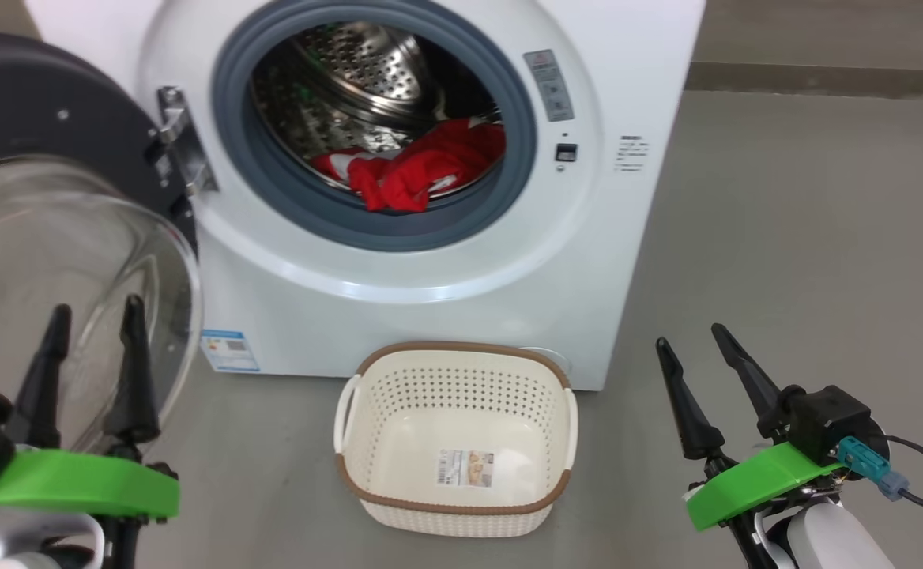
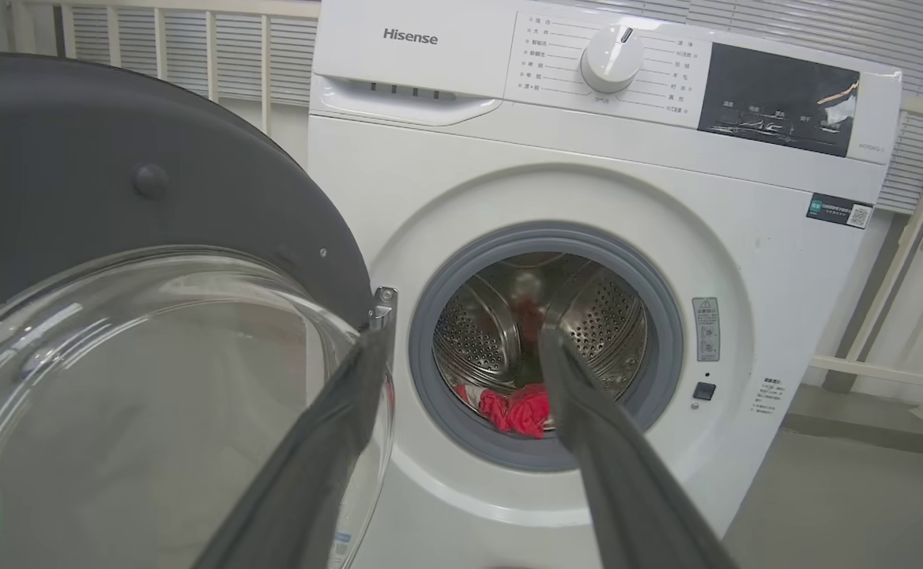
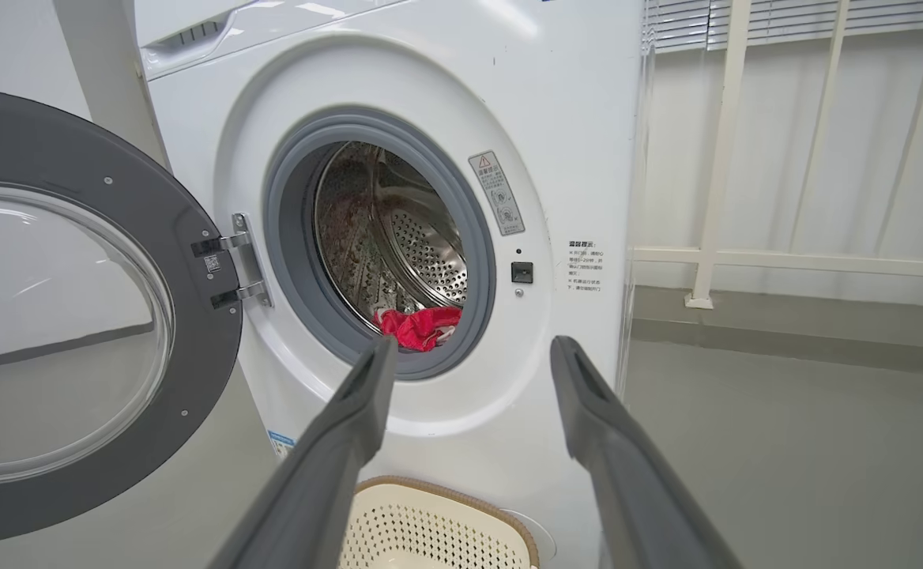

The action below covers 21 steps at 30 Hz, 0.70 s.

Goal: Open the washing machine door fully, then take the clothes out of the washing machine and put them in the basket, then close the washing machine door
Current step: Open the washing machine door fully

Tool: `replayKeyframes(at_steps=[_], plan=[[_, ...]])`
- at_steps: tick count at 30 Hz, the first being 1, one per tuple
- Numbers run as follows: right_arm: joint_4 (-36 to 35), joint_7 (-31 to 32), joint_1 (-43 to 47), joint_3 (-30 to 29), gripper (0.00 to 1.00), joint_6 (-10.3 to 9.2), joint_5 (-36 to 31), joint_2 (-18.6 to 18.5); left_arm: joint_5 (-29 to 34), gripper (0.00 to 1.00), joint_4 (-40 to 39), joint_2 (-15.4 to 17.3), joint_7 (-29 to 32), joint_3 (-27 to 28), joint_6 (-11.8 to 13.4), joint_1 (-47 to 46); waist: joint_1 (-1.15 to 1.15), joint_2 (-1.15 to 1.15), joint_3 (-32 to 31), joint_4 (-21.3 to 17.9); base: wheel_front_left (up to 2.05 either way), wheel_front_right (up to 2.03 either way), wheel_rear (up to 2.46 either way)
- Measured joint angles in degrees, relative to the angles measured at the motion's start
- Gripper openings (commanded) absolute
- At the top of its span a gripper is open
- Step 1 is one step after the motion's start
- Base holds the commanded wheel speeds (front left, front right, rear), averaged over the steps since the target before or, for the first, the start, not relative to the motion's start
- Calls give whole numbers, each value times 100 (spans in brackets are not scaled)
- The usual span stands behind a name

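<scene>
On the floor, 1 basket (image 1: 430, 395), 1 washing machine (image 1: 446, 273), 1 door (image 1: 27, 103) open, clothes (image 1: 418, 170) inside, left gripper (image 1: 96, 308) wide, right gripper (image 1: 689, 336) wide

We are losing much of the washing machine door (image 1: 35, 103) past the left edge. A finger (image 2: 596, 427) of our left claw (image 2: 465, 336) is covering part of the clothes (image 2: 521, 411), and the paper label (image 1: 465, 468) in the basket (image 1: 461, 348) is proving too small to read.
</scene>
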Motion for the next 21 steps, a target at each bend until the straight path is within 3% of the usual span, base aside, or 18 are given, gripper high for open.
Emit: replayKeyframes(at_steps=[8,13,21], plan=[[-105,0,0,-158,100,0,-129,1,-99,100,38,-66,-470,-191,-420,333,0,0,-23,-477,0,0,0],[-243,0,12,-316,100,0,-186,3,-46,100,248,-71,-692,-243,-427,582,0,0,-49,-751,0,0,0],[-415,0,378,-599,100,0,-377,7,97,100,606,-60,-938,-493,-726,937,0,0,-187,-1057,0,0,0]])
